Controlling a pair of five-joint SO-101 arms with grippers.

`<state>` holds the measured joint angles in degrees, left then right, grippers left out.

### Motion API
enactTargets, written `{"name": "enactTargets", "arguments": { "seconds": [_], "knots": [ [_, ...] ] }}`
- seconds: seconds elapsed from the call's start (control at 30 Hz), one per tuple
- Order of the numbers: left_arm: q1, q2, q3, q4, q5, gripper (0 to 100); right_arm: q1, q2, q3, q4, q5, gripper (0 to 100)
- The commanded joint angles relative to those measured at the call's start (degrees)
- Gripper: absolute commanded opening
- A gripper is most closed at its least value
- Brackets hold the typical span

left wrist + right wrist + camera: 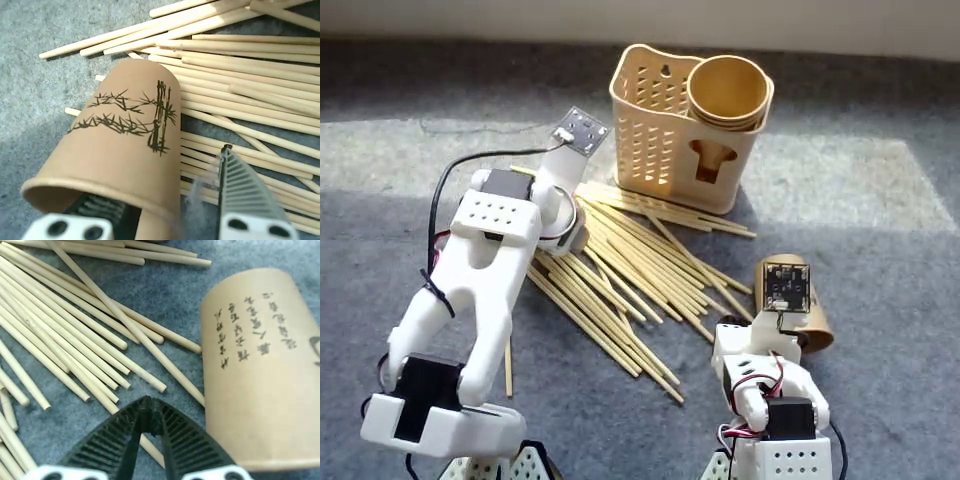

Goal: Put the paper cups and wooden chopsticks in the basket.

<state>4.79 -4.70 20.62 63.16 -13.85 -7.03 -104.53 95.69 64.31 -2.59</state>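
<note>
Left claw [180,170] spread across the rim of a bamboo-print cup [125,145]; right claw [150,412] clenched, holding nothing.
One finger of the left claw sits inside the cup's mouth, the other outside its wall with a gap showing between. That cup lies on its side over the chopsticks [630,270], which are strewn across the grey desk [880,250] in front of the basket [655,130]. Right claw's tips meet just beside a lettered cup [260,370], also on its side, at the edge of the chopstick heap. Basket stands upright, stacked cups [728,90] nested in its right end in the high view.
</note>
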Motion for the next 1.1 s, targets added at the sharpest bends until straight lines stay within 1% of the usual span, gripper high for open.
{"name": "enactTargets", "arguments": {
  "seconds": [0.0,0.07,0.23,0.37,0.43,0.53,0.73,0.93,1.07],
  "knots": [
    [1.0,-0.3,-3.0,-4.0,1.0,20,0.7,-0.7,8.0,-1.6,0.3,0.6],
    [0.8,-0.3,-3.0,-4.9,1.9,17,0.7,-0.7,8.0,-1.6,0.3,0.6],
    [1.2,-0.8,-3.3,-4.7,1.9,6,0.7,-0.7,8.0,-1.6,0.3,0.6],
    [1.2,-0.8,-3.6,-4.7,1.9,1,0.7,-0.7,8.0,-1.6,0.3,0.6],
    [1.2,-0.9,-3.6,-4.3,1.8,1,0.7,-0.7,8.0,-1.6,0.3,0.6],
    [1.2,-1.4,-4.9,-1.4,1.8,1,0.7,-0.7,8.0,-1.6,0.3,0.6],
    [1.5,-7.5,-5.8,4.5,1.8,1,0.7,-0.7,8.0,-1.6,0.3,0.6],
    [5.2,-9.6,-5.8,10.9,1.7,1,0.7,-0.7,8.0,-1.6,0.3,0.6],
    [8.1,-9.5,-5.8,13.4,1.7,1,0.7,-0.7,8.0,-1.6,0.3,0.6]
  ]
}}
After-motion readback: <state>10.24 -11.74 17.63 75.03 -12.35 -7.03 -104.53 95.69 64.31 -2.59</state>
